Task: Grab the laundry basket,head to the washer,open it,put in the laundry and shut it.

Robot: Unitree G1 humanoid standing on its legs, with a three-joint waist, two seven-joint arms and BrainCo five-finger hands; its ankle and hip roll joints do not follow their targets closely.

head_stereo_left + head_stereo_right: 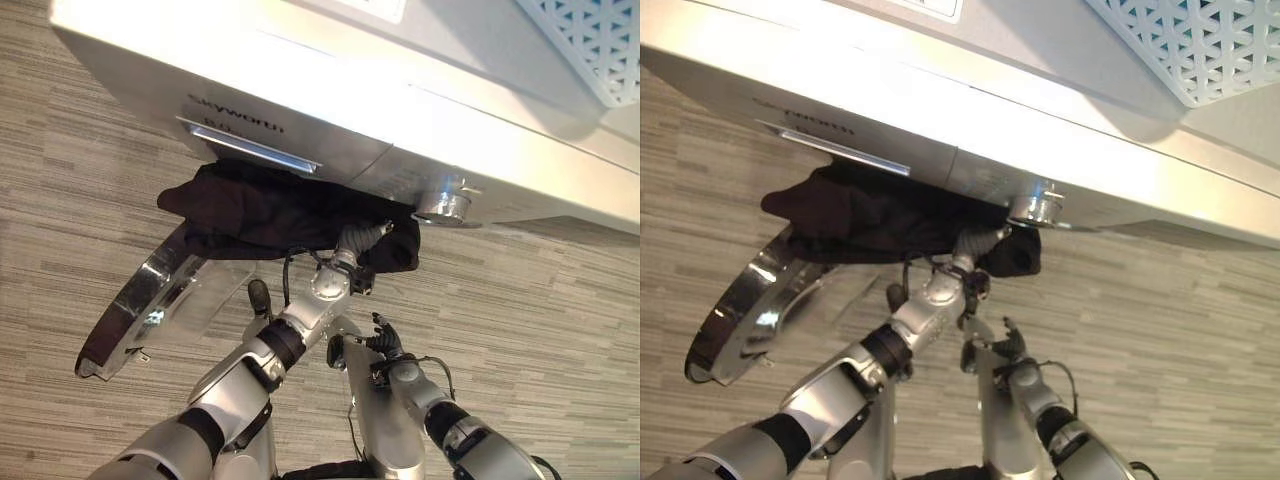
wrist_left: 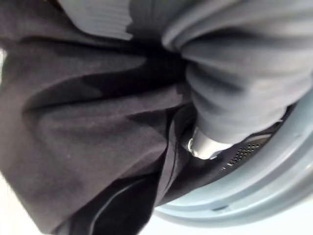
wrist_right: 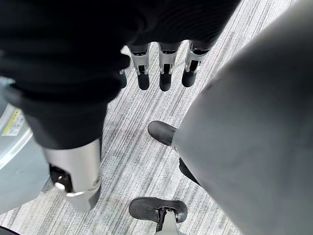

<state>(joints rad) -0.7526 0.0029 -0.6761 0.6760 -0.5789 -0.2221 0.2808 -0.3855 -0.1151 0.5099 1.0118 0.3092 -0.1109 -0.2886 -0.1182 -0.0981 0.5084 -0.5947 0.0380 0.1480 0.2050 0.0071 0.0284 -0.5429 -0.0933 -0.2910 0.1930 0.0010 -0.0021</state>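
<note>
You are unloading: the black laundry (image 1: pixel 270 215) is bunching at the washer (image 1: pixel 330 120) mouth, its door (image 1: pixel 150 300) swung open at 8 o'clock. Your left hand (image 1: pixel 365 240) is buried in cloth, its fingers hidden. Your right hand (image 3: pixel 164 68) is hanging relaxed, holding nothing. Next, pull the cloth fully out.

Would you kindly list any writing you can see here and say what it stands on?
Washer front, above the handle: a dark brand wordmark, not quoted here; the smaller line under it is too blurred to read.
Yellow sticker on a grey surface: too small to read.
</note>
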